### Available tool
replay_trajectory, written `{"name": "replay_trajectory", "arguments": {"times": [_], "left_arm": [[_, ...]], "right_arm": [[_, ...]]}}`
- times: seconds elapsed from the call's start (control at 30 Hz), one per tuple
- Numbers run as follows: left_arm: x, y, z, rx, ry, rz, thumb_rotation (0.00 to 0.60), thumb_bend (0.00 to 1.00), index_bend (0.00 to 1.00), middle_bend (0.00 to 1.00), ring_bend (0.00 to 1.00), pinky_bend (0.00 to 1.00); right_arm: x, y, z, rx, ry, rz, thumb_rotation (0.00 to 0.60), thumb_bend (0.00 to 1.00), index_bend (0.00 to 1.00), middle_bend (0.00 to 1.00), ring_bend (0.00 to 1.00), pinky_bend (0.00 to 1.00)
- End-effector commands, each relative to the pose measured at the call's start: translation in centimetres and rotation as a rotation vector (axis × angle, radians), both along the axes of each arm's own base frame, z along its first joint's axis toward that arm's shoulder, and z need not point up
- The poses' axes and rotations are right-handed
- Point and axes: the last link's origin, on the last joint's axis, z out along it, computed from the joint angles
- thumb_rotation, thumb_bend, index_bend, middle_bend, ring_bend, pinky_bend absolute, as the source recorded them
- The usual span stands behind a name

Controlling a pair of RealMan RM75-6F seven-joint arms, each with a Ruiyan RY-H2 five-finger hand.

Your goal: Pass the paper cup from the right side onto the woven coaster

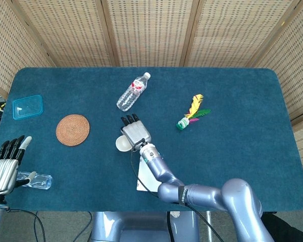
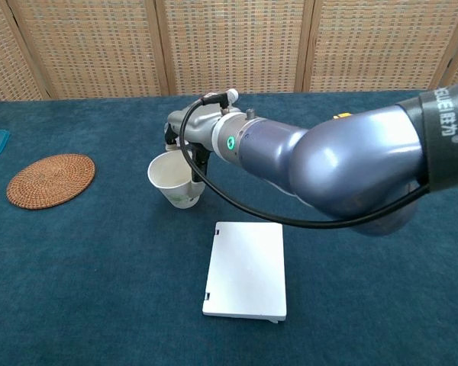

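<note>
Counting: one paper cup (image 2: pixel 172 181) held by right hand (image 1: pixel 135 134) fingers (image 1: pixel 130 120); one woven coaster (image 1: pixel 72 129); two bottles, one (image 1: pixel 133 92) upper, one (image 1: pixel 35 179) by the left hand (image 1: pixel 3 170), whose fingers are extended, empty; blue surface (image 1: pixel 242 126), wicker screens (image 1: pixel 151 30).

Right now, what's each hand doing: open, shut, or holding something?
Left hand: open, holding nothing, beside a small bottle.
Right hand: holding the paper cup.

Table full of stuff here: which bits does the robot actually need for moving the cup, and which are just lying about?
Needed:
paper cup
woven coaster
right hand, holding the cup

Lying about:
water bottle
white flat box
feathered toy
blue lid
small bottle by the left hand
</note>
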Motion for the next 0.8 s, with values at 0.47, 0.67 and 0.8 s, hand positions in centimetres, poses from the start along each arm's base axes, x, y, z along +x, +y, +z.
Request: {"name": "replay_trajectory", "arguments": {"times": [0.47,0.67,0.8], "left_arm": [[0.1,0.1,-0.1,0.004,0.001,-0.004,0.6,0.23,0.0,0.0,0.0,0.0],[0.2,0.0,-0.2,0.002,0.005,-0.007,0.6,0.23,0.0,0.0,0.0,0.0],[0.4,0.0,-0.2,0.001,0.007,-0.014,0.6,0.23,0.0,0.0,0.0,0.0]], "right_arm": [[-1.0,-0.2,-1.4,0.007,0.028,-0.013,0.6,0.08,0.14,0.0,0.0,0.0],[-2.9,-0.1,0.8,-0.04,0.058,-0.017,0.6,0.08,0.07,0.0,0.0,0.0],[-5.4,0.3,3.9,-0.113,0.06,-0.034,0.6,0.08,0.06,0.0,0.0,0.0]]}}
